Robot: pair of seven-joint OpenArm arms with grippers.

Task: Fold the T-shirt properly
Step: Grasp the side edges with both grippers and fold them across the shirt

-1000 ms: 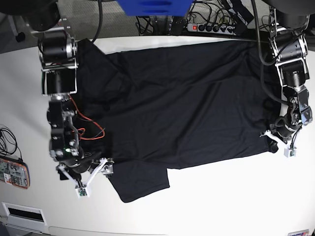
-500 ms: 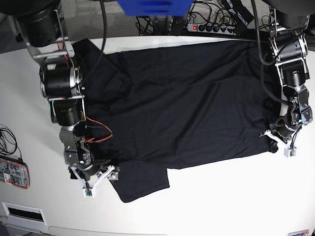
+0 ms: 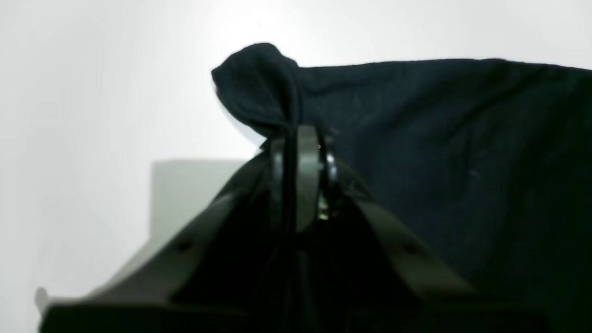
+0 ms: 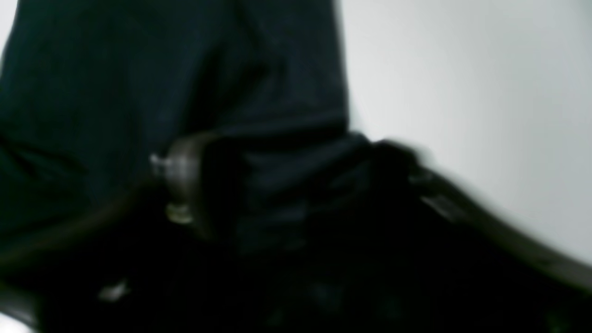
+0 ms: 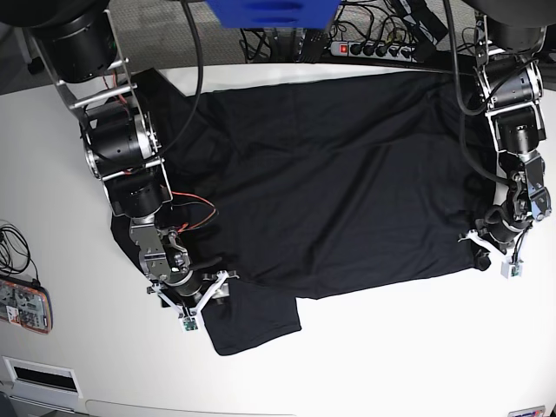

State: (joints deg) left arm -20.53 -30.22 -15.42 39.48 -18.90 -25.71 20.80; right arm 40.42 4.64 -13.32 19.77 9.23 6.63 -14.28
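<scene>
Across the white table [image 5: 365, 347] lies the plain black, thin-fabric T-shirt [image 5: 347, 182]. We see the left gripper [image 5: 483, 249] clamped on its hem corner, the right gripper [image 5: 201, 301] spread wide over the sleeve; pinch both layers squarely.

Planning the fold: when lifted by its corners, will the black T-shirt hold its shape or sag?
Likely floppy: the T-shirt bunches into a soft lump where the left pincer pinches it. Probably light and thin, since it lies flat with shallow wrinkles on the table. Expect sagging between the held corners.
</scene>
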